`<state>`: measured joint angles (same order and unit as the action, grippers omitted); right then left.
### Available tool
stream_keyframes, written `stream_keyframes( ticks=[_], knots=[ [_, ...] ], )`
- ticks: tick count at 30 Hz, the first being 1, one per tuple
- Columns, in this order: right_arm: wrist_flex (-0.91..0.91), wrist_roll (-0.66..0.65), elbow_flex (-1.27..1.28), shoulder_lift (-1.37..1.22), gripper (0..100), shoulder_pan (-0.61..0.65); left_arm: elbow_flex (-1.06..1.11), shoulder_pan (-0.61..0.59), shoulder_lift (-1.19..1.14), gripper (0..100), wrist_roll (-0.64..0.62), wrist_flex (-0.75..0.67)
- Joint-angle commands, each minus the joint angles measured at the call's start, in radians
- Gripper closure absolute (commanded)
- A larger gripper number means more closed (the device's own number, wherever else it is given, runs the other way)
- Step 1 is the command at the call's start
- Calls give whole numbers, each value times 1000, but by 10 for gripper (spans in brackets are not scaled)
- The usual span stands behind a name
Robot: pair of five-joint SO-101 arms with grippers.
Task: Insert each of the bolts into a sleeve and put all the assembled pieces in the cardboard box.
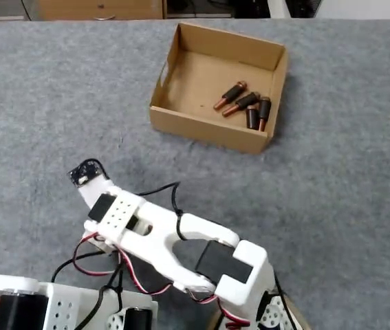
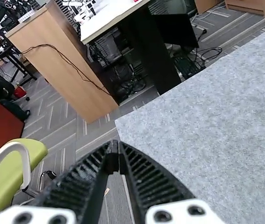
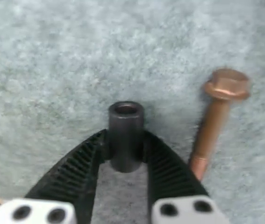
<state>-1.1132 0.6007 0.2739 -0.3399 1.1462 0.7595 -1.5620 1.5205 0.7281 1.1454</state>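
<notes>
My right gripper [image 3: 125, 139] is shut on a short black sleeve [image 3: 125, 123], which stands on the grey felt with its open bore facing up toward the camera. A copper flanged bolt [image 3: 215, 122] lies on the felt right beside it, apart from the fingers. My left gripper [image 2: 115, 150] is shut with nothing in it, held above the table's corner. In the high view, the cardboard box [image 1: 201, 130] stands at the far middle with several assembled bolt-and-sleeve pieces [image 1: 246, 106] in its right corner.
A white arm [image 1: 167, 237] stretches low over the near part of the felt table [image 1: 332, 179], from the near right toward the left, with red and black cables around it. Past the table's corner [image 2: 120, 123] are floor, desks and a green chair.
</notes>
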Motion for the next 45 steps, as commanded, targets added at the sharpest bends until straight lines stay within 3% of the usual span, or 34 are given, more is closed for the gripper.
stream_keyframes(
  ticks=[1,8,24,28,32,36,40,45],
  knots=[
    [9,8,-13,-13,996,7,-3,-11,1,981,3,-12],
    [-68,2,-73,48,997,-38,2,-11,1,981,3,-12],
    [-123,-63,-165,529,997,-283,34,14,1,981,0,-12],
    [-123,-92,-168,650,997,-423,35,97,1,981,-12,-6],
    [-127,-129,-165,769,997,-590,25,195,1,981,-130,81],
    [-149,-153,-157,848,997,-760,-54,370,1,981,-244,201],
    [-192,-153,-137,875,997,-931,-155,588,-27,981,-442,344],
    [-253,-153,-107,877,997,-1102,-178,827,-142,981,-678,364]
  ],
)
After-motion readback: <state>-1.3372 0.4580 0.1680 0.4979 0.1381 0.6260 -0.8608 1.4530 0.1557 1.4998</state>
